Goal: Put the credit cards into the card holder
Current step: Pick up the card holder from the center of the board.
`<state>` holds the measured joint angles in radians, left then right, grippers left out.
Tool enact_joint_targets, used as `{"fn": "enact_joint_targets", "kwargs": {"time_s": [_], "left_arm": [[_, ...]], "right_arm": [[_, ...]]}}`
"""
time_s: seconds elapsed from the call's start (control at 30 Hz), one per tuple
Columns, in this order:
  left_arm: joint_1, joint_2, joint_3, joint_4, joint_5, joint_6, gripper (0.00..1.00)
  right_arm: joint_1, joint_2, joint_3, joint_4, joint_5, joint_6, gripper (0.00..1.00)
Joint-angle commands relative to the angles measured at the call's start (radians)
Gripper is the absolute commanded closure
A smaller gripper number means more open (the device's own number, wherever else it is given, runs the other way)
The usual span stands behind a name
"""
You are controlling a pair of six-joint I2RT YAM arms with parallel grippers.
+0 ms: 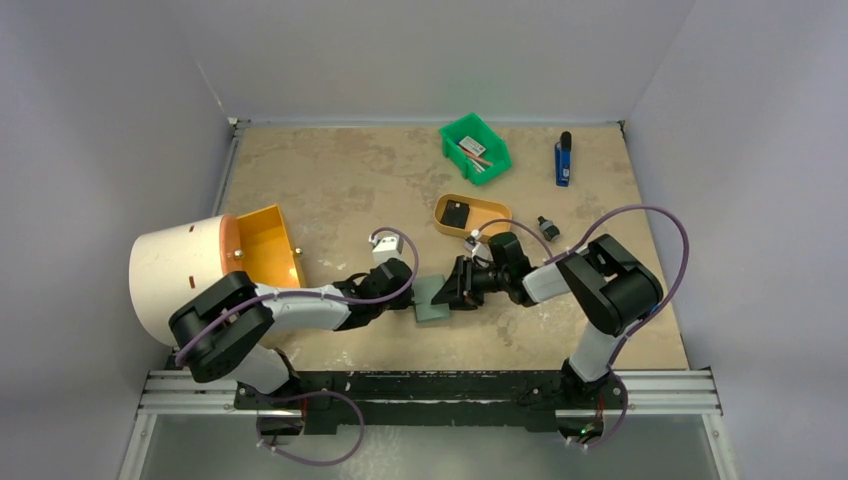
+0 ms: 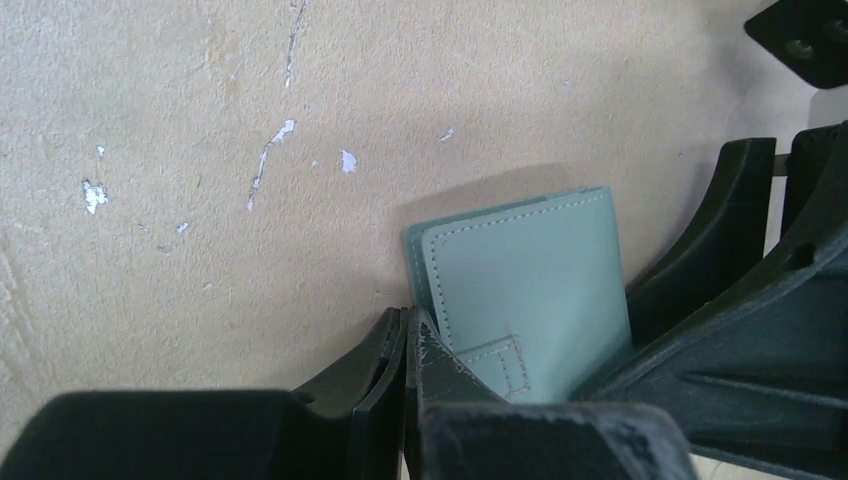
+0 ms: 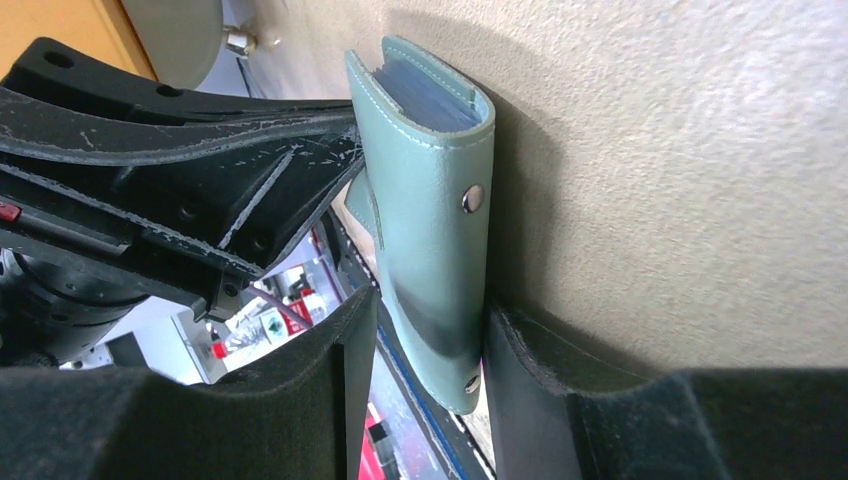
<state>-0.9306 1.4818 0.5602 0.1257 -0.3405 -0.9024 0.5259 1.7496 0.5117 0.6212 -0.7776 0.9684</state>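
Observation:
The card holder (image 1: 434, 298) is a grey-green folded wallet lying between my two grippers at the table's near middle. In the right wrist view the card holder (image 3: 430, 190) shows a snap stud and pale blue pockets at its far end. My right gripper (image 3: 430, 310) is open around its near end: one finger touches the outer cover, the other stands apart. My left gripper (image 2: 408, 318) is shut, its tips pinching the corner of the card holder (image 2: 520, 270). One black credit card (image 1: 457, 214) lies in the tan oval tray (image 1: 490, 207).
A green bin (image 1: 475, 148) with small items stands at the back. A blue and black object (image 1: 563, 160) lies at the back right. A black knob (image 1: 546, 226) sits right of the tray. A white cylinder (image 1: 175, 275) and an orange bin (image 1: 265, 245) stand at the left.

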Motion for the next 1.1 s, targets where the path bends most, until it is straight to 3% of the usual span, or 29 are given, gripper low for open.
{"fn": "enact_joint_targets", "kwargs": {"time_s": [0.0,0.23,0.43,0.6,0.7,0.77,0.93,1.07], "left_arm": [[-0.003,0.028,-0.025,0.001,-0.005,-0.014,1.0],[-0.002,0.029,-0.036,0.016,0.001,-0.02,1.0],[-0.006,0.029,-0.041,0.028,0.006,-0.02,1.0],[-0.016,0.029,-0.041,0.029,0.001,-0.022,1.0],[-0.016,-0.033,-0.029,-0.023,-0.049,-0.025,1.0],[-0.016,-0.115,-0.004,-0.102,-0.113,-0.031,1.0],[-0.013,-0.335,0.119,-0.324,-0.286,-0.043,0.68],[-0.013,-0.45,0.266,-0.48,-0.402,-0.045,0.6]], "right_arm": [[0.034,0.021,0.017,0.011,-0.013,-0.003,0.55],[0.054,0.035,0.026,0.002,-0.018,-0.002,0.6],[0.06,0.04,0.026,0.024,0.002,0.019,0.78],[0.06,0.016,0.013,0.054,0.021,0.029,1.0],[0.06,-0.076,0.02,-0.02,0.06,-0.032,1.0],[0.06,-0.17,0.054,-0.18,0.135,-0.118,1.0],[0.063,-0.38,0.186,-0.529,0.321,-0.329,1.0],[0.08,-0.503,0.338,-0.745,0.5,-0.487,1.0]]}}
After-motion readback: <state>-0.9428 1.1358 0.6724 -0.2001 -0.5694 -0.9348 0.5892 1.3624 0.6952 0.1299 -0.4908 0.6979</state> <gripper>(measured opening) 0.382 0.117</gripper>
